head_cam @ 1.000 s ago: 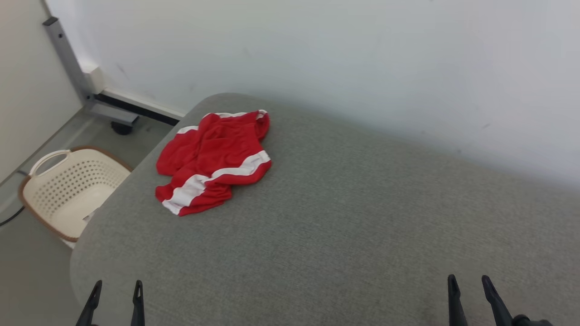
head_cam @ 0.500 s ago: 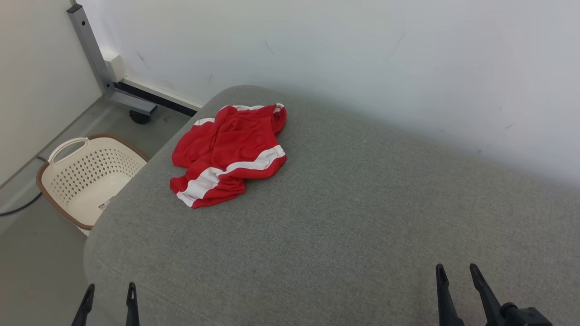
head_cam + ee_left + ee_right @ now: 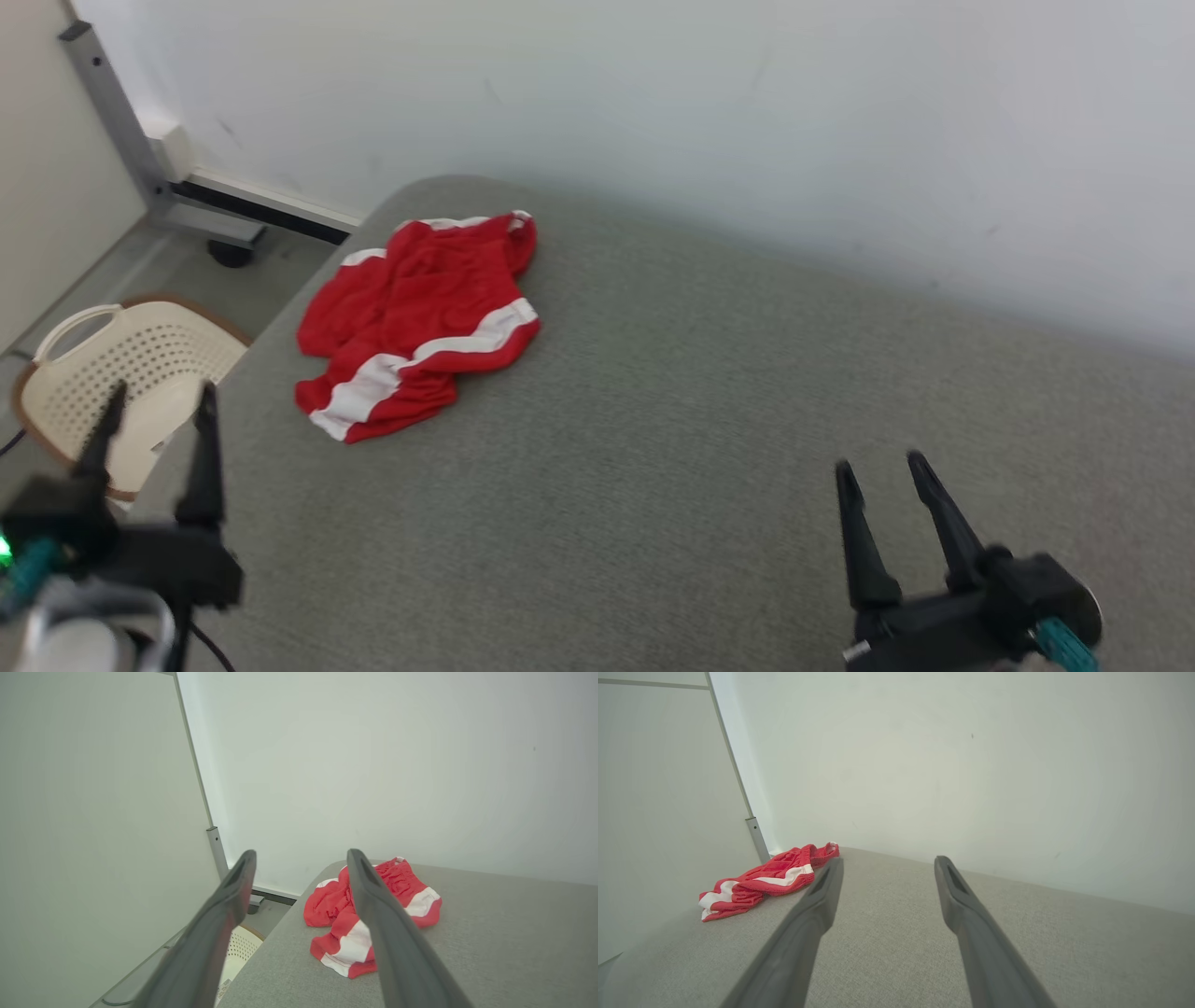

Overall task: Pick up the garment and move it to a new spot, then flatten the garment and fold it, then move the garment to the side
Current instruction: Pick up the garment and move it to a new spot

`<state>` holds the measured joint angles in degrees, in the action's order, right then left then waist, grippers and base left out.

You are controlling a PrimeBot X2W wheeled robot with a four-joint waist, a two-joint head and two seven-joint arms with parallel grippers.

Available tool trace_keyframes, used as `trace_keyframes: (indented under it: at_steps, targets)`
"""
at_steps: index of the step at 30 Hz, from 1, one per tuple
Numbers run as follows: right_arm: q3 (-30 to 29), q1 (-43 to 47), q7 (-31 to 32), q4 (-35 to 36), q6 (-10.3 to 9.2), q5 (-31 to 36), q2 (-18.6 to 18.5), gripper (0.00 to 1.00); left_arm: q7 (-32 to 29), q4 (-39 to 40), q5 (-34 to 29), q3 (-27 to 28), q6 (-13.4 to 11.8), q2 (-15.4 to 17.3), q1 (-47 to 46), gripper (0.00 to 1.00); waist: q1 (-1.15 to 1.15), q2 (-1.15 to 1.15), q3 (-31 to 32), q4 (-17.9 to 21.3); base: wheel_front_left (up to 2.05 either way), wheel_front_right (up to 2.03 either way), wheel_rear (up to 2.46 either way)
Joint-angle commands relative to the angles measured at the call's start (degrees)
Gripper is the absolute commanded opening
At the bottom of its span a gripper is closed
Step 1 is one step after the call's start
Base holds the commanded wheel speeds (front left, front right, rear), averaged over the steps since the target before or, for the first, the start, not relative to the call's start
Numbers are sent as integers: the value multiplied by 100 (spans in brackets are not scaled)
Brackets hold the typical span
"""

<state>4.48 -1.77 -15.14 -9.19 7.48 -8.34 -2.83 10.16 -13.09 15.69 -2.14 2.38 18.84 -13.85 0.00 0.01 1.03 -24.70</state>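
On the grey table (image 3: pixel 700 448), toward its far left corner, lies the garment (image 3: pixel 415 322), touching neither gripper. It is bright red cloth with white trim, crumpled into a loose heap rather than spread flat. A broad white band runs slantwise across its near half, from the right edge down to the near left tip, where a second white strip edges the hem. More thin white edging shows along the far side. The far end is bunched and puckered, like a gathered waistband, and the left part folds over itself in soft ridges. Its left edge comes close to the table's left rim.

The left gripper (image 3: pixel 161 392) hangs at the near left, over the table's left edge, its two dark fingers spread apart and holding nothing. In the left wrist view this gripper (image 3: pixel 301 854) points toward the garment (image 3: pixel 327 905), whose middle part is hidden behind one finger.

The right gripper (image 3: pixel 880 464) hovers over the near right of the table, well apart from the cloth, fingers likewise spread and empty. The right wrist view looks between its fingers (image 3: pixel 888 860) across bare grey fabric, with the garment (image 3: pixel 766 879) far off to the left.

A cream perforated basket (image 3: pixel 140 350) stands on the floor left of the table, behind the left gripper. A pale wall (image 3: pixel 653 112) rises past the far edge.
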Motion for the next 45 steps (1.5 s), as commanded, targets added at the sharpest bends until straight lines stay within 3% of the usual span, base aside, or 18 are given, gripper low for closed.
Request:
trace_keyframes:
  at_steps: [1, 9, 18, 33, 39, 45]
  targets:
    - [31, -124, -5, 30, 5, 34, -11, 100, -18, -56, 9, 27, 17, 55, -186, 100, 0, -1, -734, 795, 0, 0, 0]
    - [702, -1078, -5, 227, 5, -114, -12, 100, -310, -708, 363, 525, 210, 846, -1634, 100, 0, -1, -1518, 2017, 0, 0, 0]
    - [908, -1388, -5, 494, 5, -158, -8, 100, -1021, -1608, 738, 458, 445, 1514, -2728, 100, 0, -1, -2132, 2788, 0, 0, 0]
    - [886, -1455, -5, 664, 5, 39, -6, 100, -2103, -3113, 1437, -792, 501, 2074, -3702, 100, 0, -1, -2586, 3044, 0, 0, 0]
    - [891, -1460, -5, 631, 5, 59, -6, 100, -2619, -3565, 1845, -1017, 501, 2069, -3774, 100, 0, -1, -2589, 3041, 0, 0, 0]
    - [901, -1453, -5, 571, 5, 98, -8, 100, -3567, -4214, 2222, -1191, 502, 1884, -3697, 100, 0, -1, -2552, 3033, 0, 0, 0]
